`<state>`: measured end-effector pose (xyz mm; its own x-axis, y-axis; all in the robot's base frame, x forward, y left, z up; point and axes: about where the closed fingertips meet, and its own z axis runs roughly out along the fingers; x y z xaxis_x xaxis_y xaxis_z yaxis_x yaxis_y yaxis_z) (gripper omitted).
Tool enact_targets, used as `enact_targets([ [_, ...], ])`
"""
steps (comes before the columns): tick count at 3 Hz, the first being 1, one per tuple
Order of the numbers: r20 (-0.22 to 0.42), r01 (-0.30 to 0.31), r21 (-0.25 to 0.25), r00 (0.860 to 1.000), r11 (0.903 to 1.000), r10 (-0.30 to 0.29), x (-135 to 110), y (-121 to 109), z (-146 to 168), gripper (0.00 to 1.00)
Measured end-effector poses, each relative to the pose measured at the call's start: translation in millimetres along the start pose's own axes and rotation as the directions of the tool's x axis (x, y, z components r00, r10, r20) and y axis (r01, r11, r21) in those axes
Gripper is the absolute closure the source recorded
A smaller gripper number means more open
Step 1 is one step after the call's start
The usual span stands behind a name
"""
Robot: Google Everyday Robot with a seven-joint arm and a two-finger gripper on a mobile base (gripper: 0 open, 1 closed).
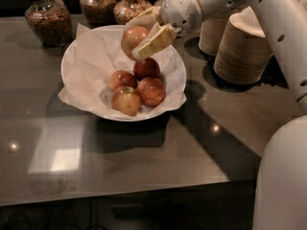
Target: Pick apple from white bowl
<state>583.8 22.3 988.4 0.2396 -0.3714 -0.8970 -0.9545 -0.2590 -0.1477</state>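
Dim light; glare patches lay on the worktop point(144, 166); the pincer point(133, 43), gripping an apple point(128, 34) over the white bowl point(72, 63), cast soft shadows.

We show a dark, glossy countertop point(144, 162) that fills most of the frame. Standing directly on it are the white bowl point(65, 70), upper centre-left; four glass jars point(47, 20) along the top edge, from left to centre; and two stacks of beige paper bowls point(242, 51) at upper right. The gripper point(136, 40) hangs above the bowl's far side, clasping an apple point(129, 34) clear of the surface.
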Motion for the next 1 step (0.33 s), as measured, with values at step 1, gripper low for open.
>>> enact_targets([
  [1, 0.0, 0.0, 0.0, 1.0, 1.0, 0.0, 0.0, 0.0, 0.0, 1.0],
])
